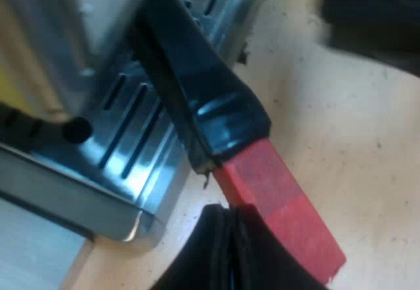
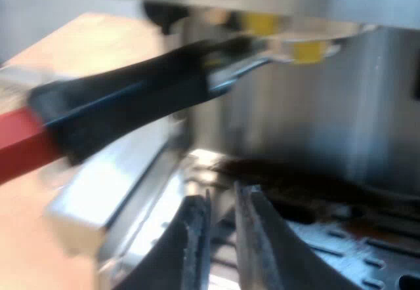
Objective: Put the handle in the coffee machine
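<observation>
The left pincer (image 1: 228, 227) has its fingers pressed together with nothing between them. Its tips sit just beside the red end (image 1: 279, 205) of the handle (image 1: 210, 100); whether they touch it I cannot tell. The right pincer (image 2: 222, 201) hangs low over the drip tray (image 2: 341, 244), its fingers drawn almost together and empty, well below the handle.

The handle is already at the front of the coffee machine (image 2: 328, 126). Its metal head is tucked up under the brewing part, so the step in hand looks like the locking turn. To do it well, I would push sideways with the closed left pincer low on the dark grip near the red end, where leverage is best. Keep the push level so the head does not drop out of its seat, and sweep steadily until it stops.

The handle's long axis runs from the machine outward. The red end points away from the machine, past the tray's corner and out over the table (image 1: 348, 100), sloping slightly down.
</observation>
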